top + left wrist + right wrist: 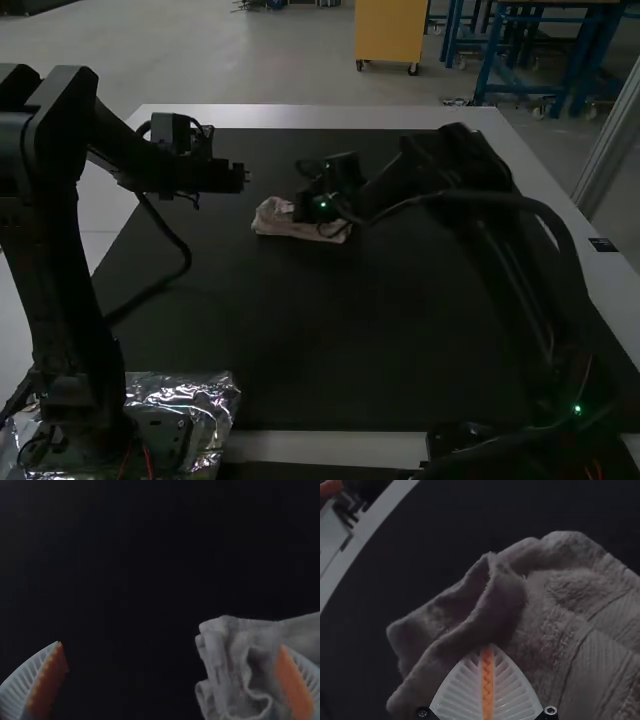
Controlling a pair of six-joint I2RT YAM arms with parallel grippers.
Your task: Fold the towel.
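One left gripper: wide, its fingers well apart and nothing between the pads that I can make out

Right gripper: narrow, pads together, tips against the cloth; in this dim light I can't fairly say whether a layer is pinched

Towel: a small, uneven folded strip on the far part of the dark mat, under the right gripper

Raised flap: the step looks like turning this down and tidying the fold; best kept low and slow, laid over in one even sweep, since a quick pull would likely drag the lower layers askew

Layered end: beside one left finger; if a second hold is wanted, centre the left gripper over it first, then close lightly so that all the layers come together

Between views: the high view gives most of the towel's outline and place on the mat; the left wrist view brings out the stacked edges and a wavy gap, too small to read from above; the right wrist view adds the woven bands and the flap's hollow
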